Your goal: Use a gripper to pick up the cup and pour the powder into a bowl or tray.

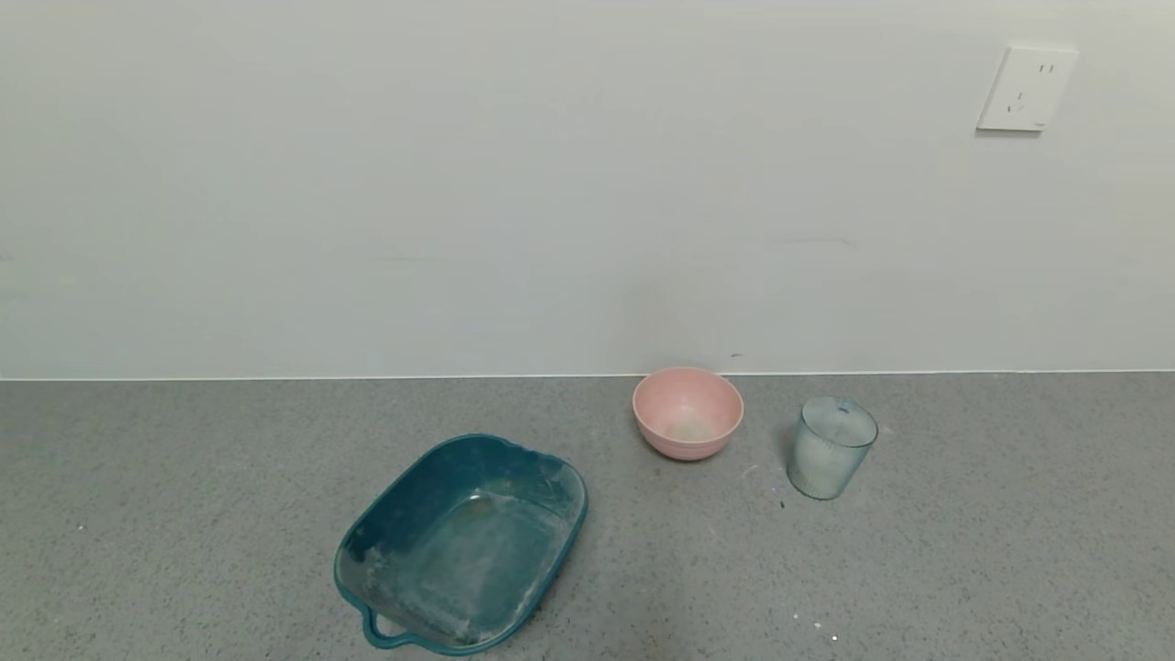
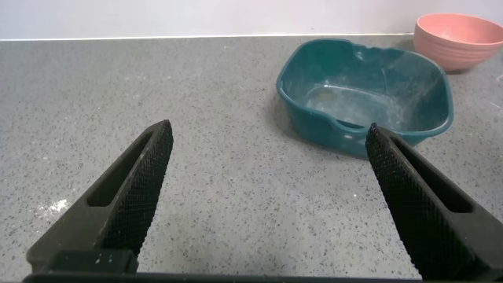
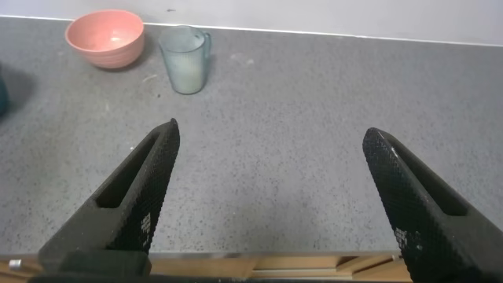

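The ribbed pale blue-grey cup (image 1: pixel 831 447) stands upright on the grey counter, right of the pink bowl (image 1: pixel 688 412), with whitish powder (image 1: pixel 822 464) in its lower part. It also shows in the right wrist view (image 3: pixel 184 60), beside the bowl (image 3: pixel 105 38). Neither gripper shows in the head view. My right gripper (image 3: pixel 271 134) is open and empty, back at the counter's front edge, well short of the cup. My left gripper (image 2: pixel 269 134) is open and empty over bare counter, short of the teal tray.
The large teal tray (image 1: pixel 462 544) with a handle sits front left of the bowl, dusted with powder; it also shows in the left wrist view (image 2: pixel 364 93). A wall with a socket (image 1: pixel 1025 89) runs behind. Powder specks lie by the cup.
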`<state>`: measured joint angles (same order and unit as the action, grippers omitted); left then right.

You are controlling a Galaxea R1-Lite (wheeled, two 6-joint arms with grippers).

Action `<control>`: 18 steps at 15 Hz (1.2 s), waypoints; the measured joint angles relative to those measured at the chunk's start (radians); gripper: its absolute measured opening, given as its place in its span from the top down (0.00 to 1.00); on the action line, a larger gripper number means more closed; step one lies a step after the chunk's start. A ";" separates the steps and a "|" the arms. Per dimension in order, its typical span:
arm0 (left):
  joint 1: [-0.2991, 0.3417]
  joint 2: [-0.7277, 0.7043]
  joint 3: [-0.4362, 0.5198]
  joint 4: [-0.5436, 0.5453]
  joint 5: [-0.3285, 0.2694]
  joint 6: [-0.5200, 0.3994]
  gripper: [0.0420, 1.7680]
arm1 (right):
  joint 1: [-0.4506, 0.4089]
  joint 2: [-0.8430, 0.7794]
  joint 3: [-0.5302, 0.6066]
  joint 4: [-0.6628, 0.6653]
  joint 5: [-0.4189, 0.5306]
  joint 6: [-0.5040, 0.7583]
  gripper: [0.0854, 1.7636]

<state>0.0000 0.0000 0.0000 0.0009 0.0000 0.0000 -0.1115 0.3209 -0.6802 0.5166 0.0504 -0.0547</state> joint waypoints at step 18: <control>0.000 0.000 0.000 0.000 0.000 0.000 0.00 | 0.110 -0.245 0.442 -0.367 -0.053 0.032 0.04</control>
<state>0.0000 0.0000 0.0000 0.0013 0.0000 0.0000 -0.0019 0.0755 -0.2381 0.1500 -0.0023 -0.0230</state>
